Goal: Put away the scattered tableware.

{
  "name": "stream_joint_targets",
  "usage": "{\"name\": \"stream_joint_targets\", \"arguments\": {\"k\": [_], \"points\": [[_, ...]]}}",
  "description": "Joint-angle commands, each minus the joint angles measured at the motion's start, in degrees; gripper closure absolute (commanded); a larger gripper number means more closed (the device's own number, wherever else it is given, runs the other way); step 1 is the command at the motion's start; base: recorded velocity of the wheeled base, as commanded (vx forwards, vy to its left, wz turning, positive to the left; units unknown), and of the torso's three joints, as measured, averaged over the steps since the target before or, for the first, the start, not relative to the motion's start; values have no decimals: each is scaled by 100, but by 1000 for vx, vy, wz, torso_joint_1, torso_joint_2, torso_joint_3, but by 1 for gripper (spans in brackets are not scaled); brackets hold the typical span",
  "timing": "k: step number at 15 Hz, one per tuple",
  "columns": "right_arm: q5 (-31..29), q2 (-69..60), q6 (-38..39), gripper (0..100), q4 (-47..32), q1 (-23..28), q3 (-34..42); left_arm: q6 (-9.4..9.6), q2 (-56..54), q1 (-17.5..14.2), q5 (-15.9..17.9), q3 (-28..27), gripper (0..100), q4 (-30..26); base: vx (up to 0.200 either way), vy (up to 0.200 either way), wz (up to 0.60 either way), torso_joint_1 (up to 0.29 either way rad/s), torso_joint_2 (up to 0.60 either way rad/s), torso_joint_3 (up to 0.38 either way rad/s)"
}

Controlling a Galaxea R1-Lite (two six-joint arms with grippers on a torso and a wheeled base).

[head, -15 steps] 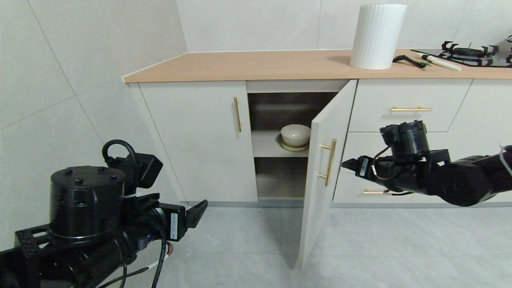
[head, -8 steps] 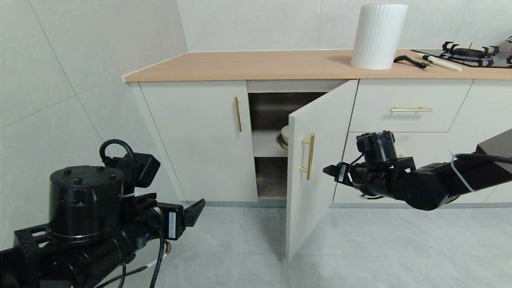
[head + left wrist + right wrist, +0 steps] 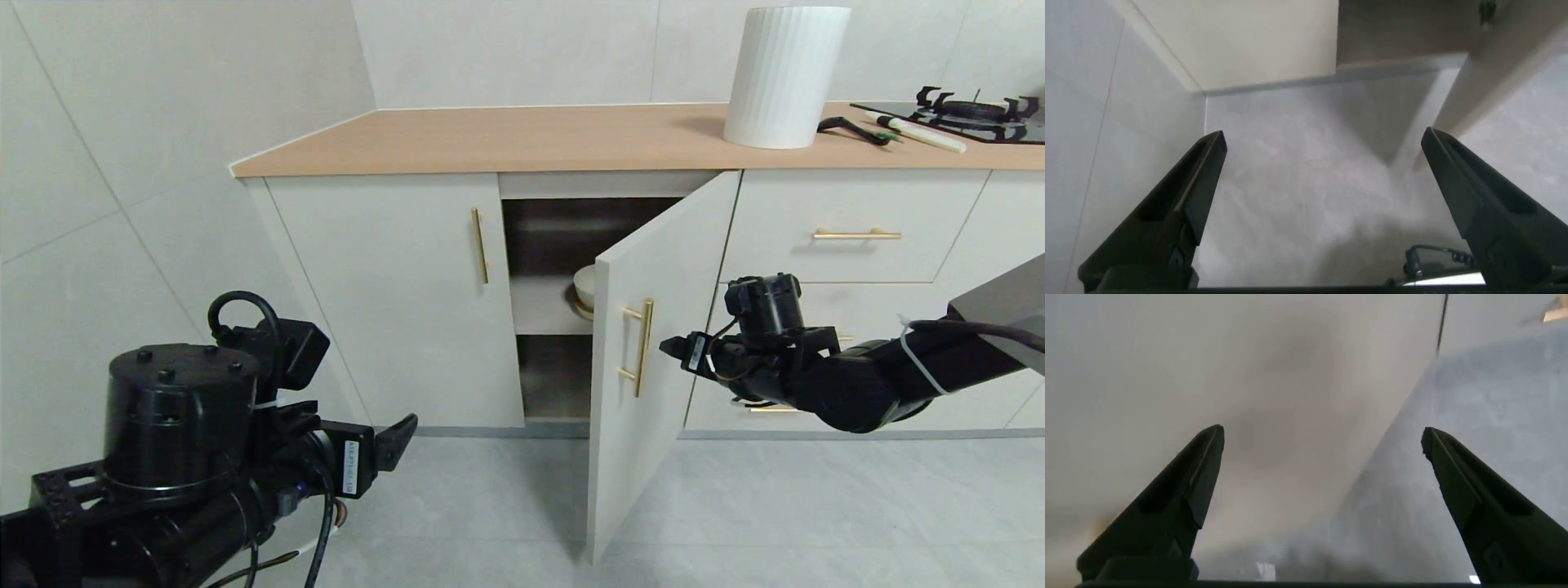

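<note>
1. Hand of the left arm (image 3: 401,431) sits low at the near left, above the grey floor (image 3: 735,506) and well apart from the cupboard. In the left wrist view its two fingers (image 3: 1184,204) are spread wide with nothing between them.
2. Left cupboard door (image 3: 392,294) is closed, with a thin gold handle (image 3: 479,245) near its right edge.
3. Next comes the open cupboard, dark inside. A pale bowl (image 3: 583,286) stands on its upper shelf (image 3: 539,306), resting on a plate (image 3: 575,305) of which only a sliver shows. The lower shelf space lies below.
4. Right cupboard door (image 3: 645,425) stands half open and covers the right part of the bowl. It carries a gold bar handle (image 3: 642,348).
5. Right hand (image 3: 671,346) is at handle height, just beside that bar, facing the door's outer face. I cannot tell if it touches. In the right wrist view its fingers (image 3: 1184,498) are wide apart and hold nothing.
6. Two drawers with gold handles lie behind the right arm.
7. On the wooden surface (image 3: 490,139) above, towards the right, stands a tall white ribbed container (image 3: 784,77). Beside it lie a black-handled utensil (image 3: 853,129) and a white-handled tool (image 3: 927,135), then a gas hob (image 3: 976,110).
</note>
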State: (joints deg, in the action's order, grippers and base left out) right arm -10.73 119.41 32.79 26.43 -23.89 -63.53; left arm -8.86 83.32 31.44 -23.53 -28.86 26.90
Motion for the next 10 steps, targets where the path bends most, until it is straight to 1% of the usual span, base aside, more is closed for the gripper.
{"name": "stream_joint_targets", "arguments": {"k": [1,3,5,7,8,10], "points": [[1,100,52,0,90,-10,-20,-1,26,-6,-3,-15,0,-1,200,0,0,7,2,2],[9,144,280,0,504,-19,-20,-1,70,3,-3,-15,0,-1,200,0,0,7,0,0],[9,153,386,0,600,-54,-63,-1,70,3,6,-15,0,8,0,0,0,0,0,0],[-52,294,799,0,600,-107,-345,-1,52,3,6,-24,0,25,0,0,0,0,0,0],[-105,346,860,0,600,-98,-415,-1,52,3,-3,-24,0,25,0,0,0,0,0,0],[-439,628,1054,0,600,-80,-784,-1,52,3,-3,-24,0,34,0,0,0,0,0,0]]}}
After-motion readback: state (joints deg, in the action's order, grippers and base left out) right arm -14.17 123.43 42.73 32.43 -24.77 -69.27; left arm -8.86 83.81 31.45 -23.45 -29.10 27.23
